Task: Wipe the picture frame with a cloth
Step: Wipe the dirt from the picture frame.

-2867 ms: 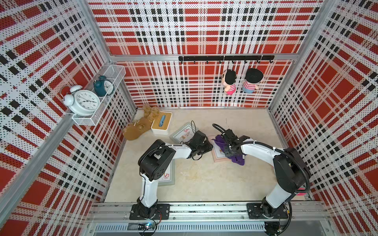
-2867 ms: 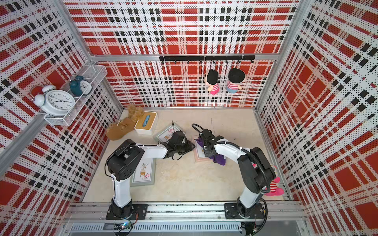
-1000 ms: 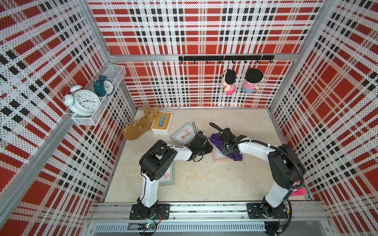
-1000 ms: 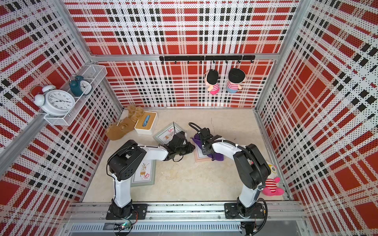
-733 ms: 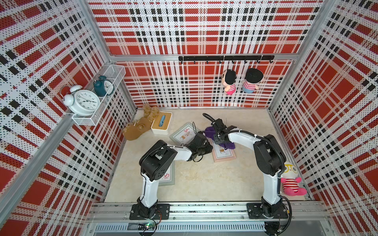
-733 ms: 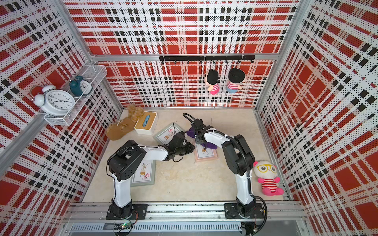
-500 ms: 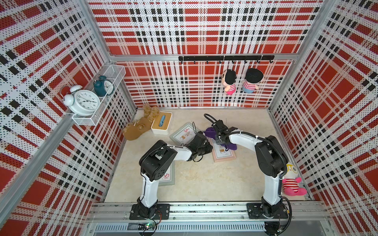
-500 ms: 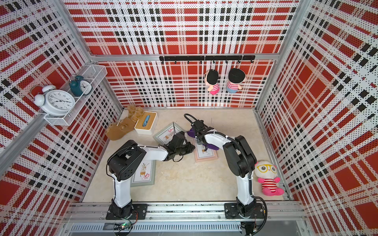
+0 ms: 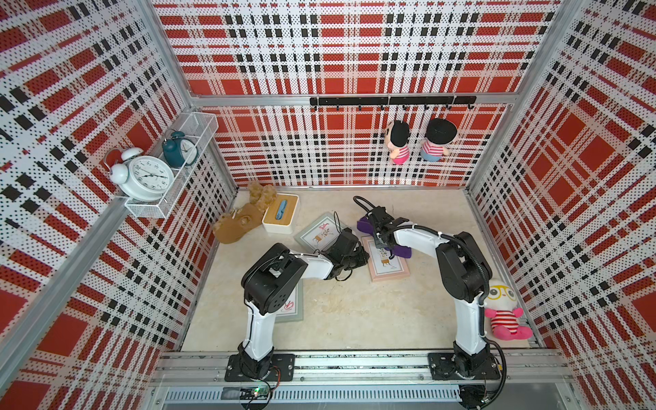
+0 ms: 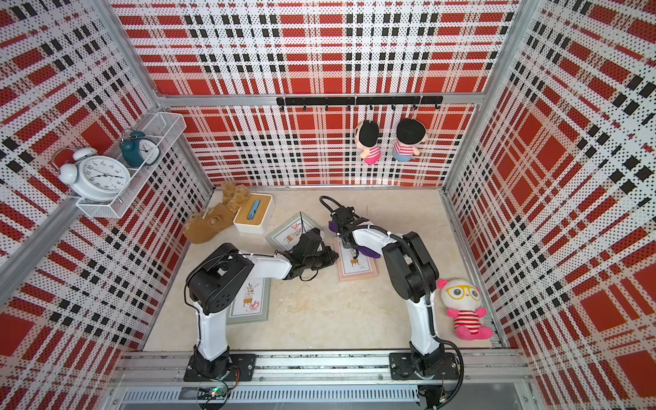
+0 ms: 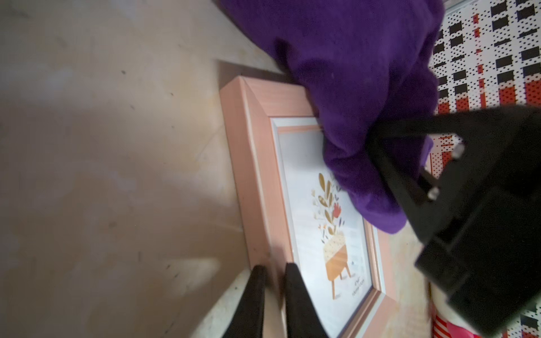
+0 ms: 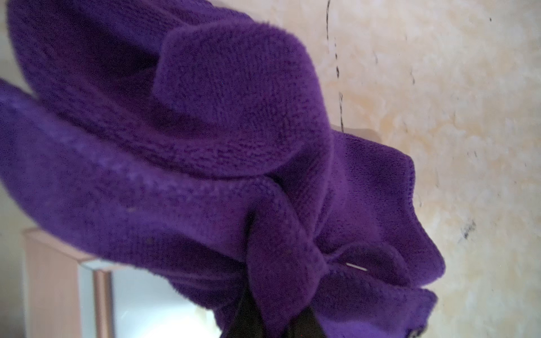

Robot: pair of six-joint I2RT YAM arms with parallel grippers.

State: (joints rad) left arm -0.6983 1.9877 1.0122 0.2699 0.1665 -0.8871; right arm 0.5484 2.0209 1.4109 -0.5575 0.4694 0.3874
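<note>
My right gripper [image 12: 272,317] is clenched on the cloth [image 12: 205,146], a deep purple fleecy rag bunched in thick folds (its nap shows clearly). The rag is draped over one end of the pink picture frame [image 11: 257,164], which lies flat on the table [image 9: 355,319]. My left gripper [image 11: 273,292] pinches the frame's border.

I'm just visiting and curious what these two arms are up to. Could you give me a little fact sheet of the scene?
Job: wiping a picture frame
Wiper: purple cloth, bunched in the shut right gripper
Being wiped: pink frame, flat on the table; the cloth covers one corner and some glass
Steadying: left gripper, pinching the pink frame's side rail
Spare frames: grey-green frame beside the left gripper; another partly under the left arm
Onlookers: tan plush, tissue box, bespectacled doll
</note>
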